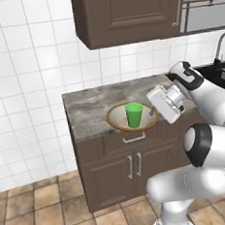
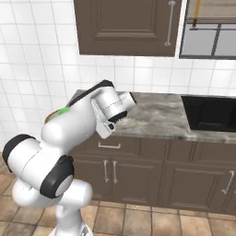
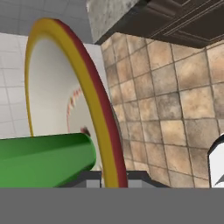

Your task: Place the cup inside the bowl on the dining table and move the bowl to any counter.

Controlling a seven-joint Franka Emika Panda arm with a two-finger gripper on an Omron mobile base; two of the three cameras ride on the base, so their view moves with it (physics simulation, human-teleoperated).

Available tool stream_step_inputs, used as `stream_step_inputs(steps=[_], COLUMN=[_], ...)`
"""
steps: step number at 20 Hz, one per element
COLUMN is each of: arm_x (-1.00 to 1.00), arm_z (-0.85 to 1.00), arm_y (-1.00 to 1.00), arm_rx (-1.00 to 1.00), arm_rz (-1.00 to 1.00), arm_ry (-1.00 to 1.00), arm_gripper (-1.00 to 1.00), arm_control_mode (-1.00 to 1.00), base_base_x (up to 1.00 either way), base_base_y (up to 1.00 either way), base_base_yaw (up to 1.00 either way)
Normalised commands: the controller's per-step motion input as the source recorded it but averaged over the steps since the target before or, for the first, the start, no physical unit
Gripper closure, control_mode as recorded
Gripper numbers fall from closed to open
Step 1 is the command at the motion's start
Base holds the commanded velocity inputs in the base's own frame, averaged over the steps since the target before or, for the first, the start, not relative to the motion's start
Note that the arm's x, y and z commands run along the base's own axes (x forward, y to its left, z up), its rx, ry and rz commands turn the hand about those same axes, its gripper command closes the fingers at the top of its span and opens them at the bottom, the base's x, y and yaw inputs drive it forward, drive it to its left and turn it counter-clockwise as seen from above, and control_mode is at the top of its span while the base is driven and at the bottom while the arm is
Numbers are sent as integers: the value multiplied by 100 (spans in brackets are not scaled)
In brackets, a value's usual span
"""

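The gripper [image 3: 114, 180] is clenched on the rim of the bowl [image 1: 116, 120]; in the hand view the rim is seen passing between the two finger tips, one tip on each side of it. In the left base view the hand is seen at the right edge of the bowl, with the white arm rising from the lower right.

The bowl is located at the front edge of the counter [image 1: 84, 107], partly overhanging it above a drawer handle [image 1: 134, 138]. Whether the bowl rests on the counter or is lifted just clear of it cannot be told. The cup [image 1: 134, 115] is seen upright inside the bowl, near its middle. In the hand view the cup [image 3: 43, 159] is seen just beside the rim, on the inner side.

Behind the counter a white tiled wall [image 1: 27, 69] is shown, with a dark cabinet [image 1: 124, 13] mounted above. To the far right a black sink [image 2: 209, 112] is set in the counter.
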Motion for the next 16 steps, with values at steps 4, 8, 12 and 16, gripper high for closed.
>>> stream_step_inputs(steps=[4, 8, 12, 16], arm_x=[0, 0, 0, 0], arm_z=[0, 0, 0, 0], arm_y=[0, 0, 0, 0], arm_rx=[0, 0, 0, 0], arm_rz=[0, 0, 0, 0], arm_ry=[0, 0, 0, 0], arm_gripper=[100, 100, 100, 100], arm_control_mode=[100, 100, 100, 100], base_base_x=[81, 87, 68, 26], base_base_y=[-12, -5, -3, -3], base_base_yaw=[0, 0, 0, 0])
